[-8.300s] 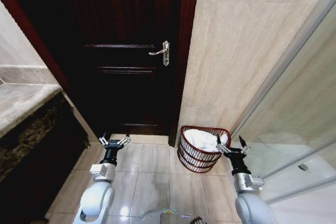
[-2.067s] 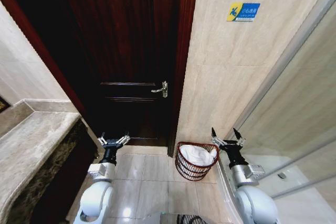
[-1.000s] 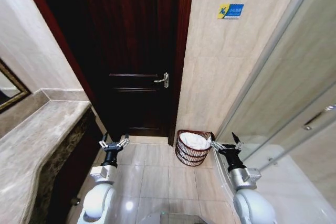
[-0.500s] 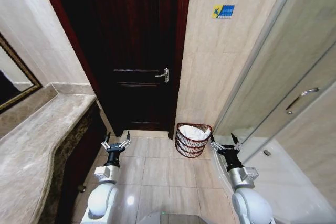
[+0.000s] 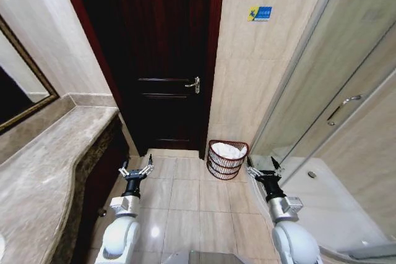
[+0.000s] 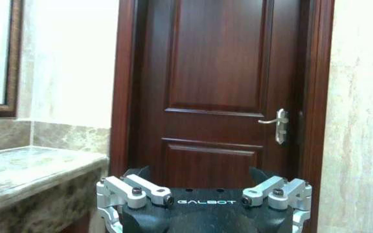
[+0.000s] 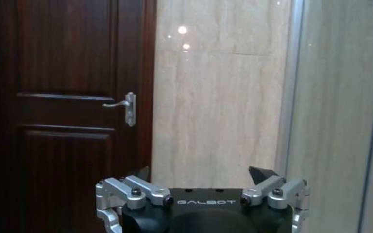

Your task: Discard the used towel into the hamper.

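The small round red-brown openwork wire hamper (image 5: 227,159) is seen in the head view standing on the beige tiled floor (image 5: 192,199), set against the foot of the pale marble-tiled wall (image 5: 260,91) just to the right of the dark wooden door (image 5: 164,60). A crumpled white towel (image 5: 229,150) is held inside it, its folds rising to about the rim. The right gripper (image 5: 260,169) is held high above the floor, well short of the hamper and to its right, with its fingers spread apart and nothing between them; in the right wrist view the same gripper (image 7: 199,182) is shown with its fingers parted, pointed toward the wall and the door. The left gripper (image 5: 136,169) is held well apart from the hamper, on the left in front of the door, its fingers likewise spread and empty; in the left wrist view this gripper (image 6: 199,182) is faced toward the door and its silver lever handle (image 6: 276,124). A grey marble vanity tabletop (image 5: 43,165) is seen along the left, below a framed mirror (image 5: 18,85), and a glass shower enclosure (image 5: 334,103) is seen on the right. A small blue and yellow sign (image 5: 259,13) is fixed high on the wall above the hamper.
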Controlling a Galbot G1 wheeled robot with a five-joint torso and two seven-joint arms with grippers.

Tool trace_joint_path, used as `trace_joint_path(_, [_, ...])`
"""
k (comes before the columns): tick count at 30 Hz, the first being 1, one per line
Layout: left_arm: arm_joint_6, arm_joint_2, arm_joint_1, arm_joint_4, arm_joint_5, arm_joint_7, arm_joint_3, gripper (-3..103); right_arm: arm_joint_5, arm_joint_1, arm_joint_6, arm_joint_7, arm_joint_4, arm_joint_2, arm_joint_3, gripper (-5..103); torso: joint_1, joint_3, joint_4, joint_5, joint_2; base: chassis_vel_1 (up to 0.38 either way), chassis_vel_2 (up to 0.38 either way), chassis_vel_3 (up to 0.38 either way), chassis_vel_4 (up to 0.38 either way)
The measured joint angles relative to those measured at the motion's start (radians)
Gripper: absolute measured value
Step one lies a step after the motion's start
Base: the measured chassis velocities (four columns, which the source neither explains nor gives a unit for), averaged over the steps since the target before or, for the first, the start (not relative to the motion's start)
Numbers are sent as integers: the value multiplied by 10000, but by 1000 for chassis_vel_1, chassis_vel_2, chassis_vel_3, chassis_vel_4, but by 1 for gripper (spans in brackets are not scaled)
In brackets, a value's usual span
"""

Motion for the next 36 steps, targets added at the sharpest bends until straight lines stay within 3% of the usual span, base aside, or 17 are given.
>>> trace_joint_path(15, [-412, 59, -58, 175, -68, -110, -19, 100, -99, -9, -94, 150, 103, 33, -214, 100, -4, -3, -2, 1, -2, 129, -69, -73, 110])
trace_joint_path(36, [-273, 87, -94, 141, 78, -154, -16, 100, -258, -157, -168, 429, 447, 23, -511, 100, -4, -4, 0, 0, -3, 99, -89, -94, 93])
